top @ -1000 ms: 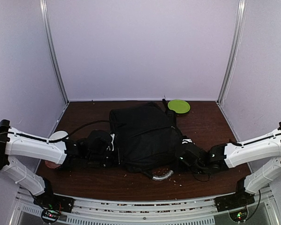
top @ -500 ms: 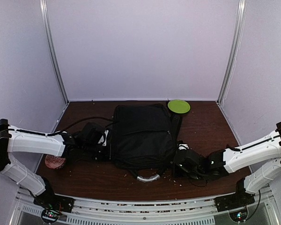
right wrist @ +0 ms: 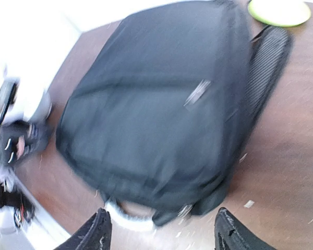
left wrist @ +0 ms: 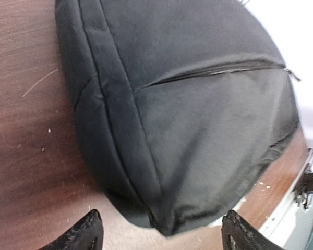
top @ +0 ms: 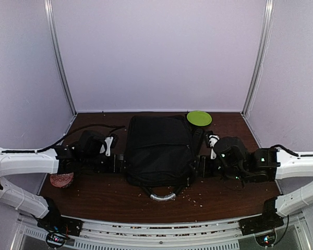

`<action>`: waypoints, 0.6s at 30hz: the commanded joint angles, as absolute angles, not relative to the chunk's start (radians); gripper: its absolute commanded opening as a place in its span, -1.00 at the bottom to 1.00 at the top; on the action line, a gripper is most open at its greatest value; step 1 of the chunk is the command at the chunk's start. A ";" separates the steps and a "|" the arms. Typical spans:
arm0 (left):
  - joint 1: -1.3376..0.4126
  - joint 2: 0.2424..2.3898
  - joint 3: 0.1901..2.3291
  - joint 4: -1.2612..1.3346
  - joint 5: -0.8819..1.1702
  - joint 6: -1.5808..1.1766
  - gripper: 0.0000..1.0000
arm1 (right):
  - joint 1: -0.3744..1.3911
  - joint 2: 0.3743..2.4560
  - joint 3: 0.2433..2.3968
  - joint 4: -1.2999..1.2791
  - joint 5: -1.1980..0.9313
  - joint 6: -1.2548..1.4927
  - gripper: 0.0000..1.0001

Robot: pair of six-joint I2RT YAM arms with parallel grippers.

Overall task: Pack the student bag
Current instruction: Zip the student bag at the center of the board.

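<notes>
Student bag [top: 157, 151] lengthwise near-far, handle [top: 163, 197] nearest

— Where does the student bag [top: 159, 151] lie?
— Flat on the desk [top: 235, 192], its handle [top: 163, 196] at its near edge.
— And around the bag?
— Left claw [top: 119, 164] just beside its left side, right claw [top: 199, 165] beside its right. A disc [top: 199, 117] sits behind its far right corner, a dish [top: 61, 180] well to its left.

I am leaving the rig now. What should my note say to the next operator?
Left gripper: open, empty, at the student bag's left side.
Right gripper: open, empty, at its right side.
Bag lies flat mid-table, grey handle toward the arms, green plate behind it.
Done: unclear, contents hidden.
Left: probably check the contents and zips.
</notes>
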State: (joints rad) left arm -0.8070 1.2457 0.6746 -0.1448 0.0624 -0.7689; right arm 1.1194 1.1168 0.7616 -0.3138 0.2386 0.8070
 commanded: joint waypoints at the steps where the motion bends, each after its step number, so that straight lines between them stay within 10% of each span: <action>1: -0.813 1.137 0.604 -0.138 0.000 -0.823 0.68 | 0.971 1.110 0.748 -0.305 0.219 0.725 0.36; 10: -0.726 1.266 0.671 -0.018 0.044 -0.800 0.74 | 0.861 1.351 0.780 -0.052 0.112 0.786 0.24; 18: -0.625 1.523 0.794 0.035 0.159 -0.801 0.54 | 0.881 1.438 0.741 0.098 0.031 0.906 -0.85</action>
State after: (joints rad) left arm -0.6662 1.4460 0.7425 -0.0601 0.0895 -0.8089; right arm 0.8505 1.4311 0.7578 -0.0147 0.0635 0.8310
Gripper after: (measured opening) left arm 0.795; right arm 0.140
